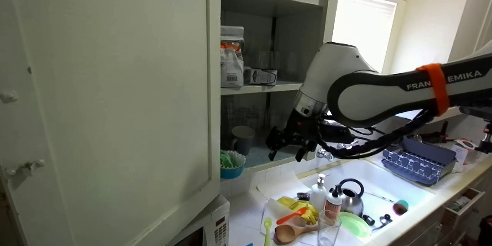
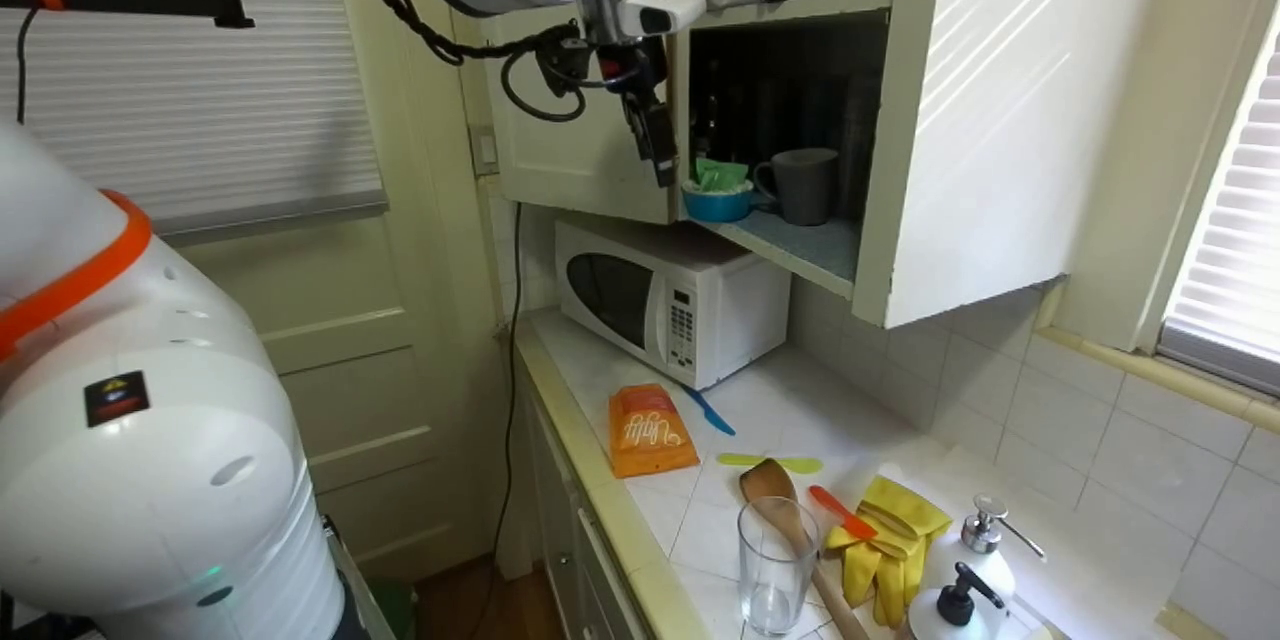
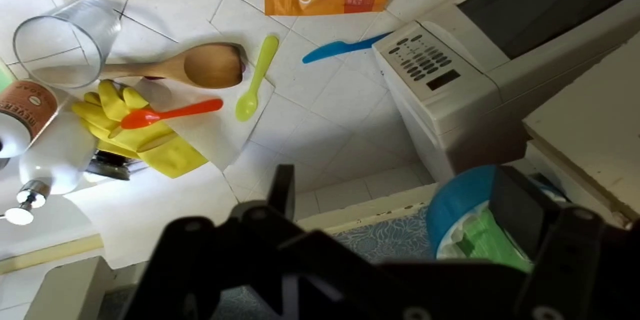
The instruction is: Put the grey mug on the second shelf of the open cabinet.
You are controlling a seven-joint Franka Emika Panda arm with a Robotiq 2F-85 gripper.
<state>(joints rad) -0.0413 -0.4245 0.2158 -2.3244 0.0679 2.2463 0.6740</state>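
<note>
The gripper point(image 3: 400, 194) is gaping empty; left of the grey mug point(image 2: 806, 185), the blue bowl point(image 2: 718, 207) is risking a fall if the coming reach is drifting leftward.

A red spoon point(image 3: 175, 111) rests partly on yellow gloves point(image 2: 900, 545); an orange pouch point(image 2: 652, 432) lies near a white microwave point(image 2: 680, 315).

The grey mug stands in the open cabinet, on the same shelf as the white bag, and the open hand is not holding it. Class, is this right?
Wrong level: both exterior views show the grey mug standing in the open cabinet on the lower shelf, beneath the one that bears the white bag. The open hand is indeed not holding it.
</note>
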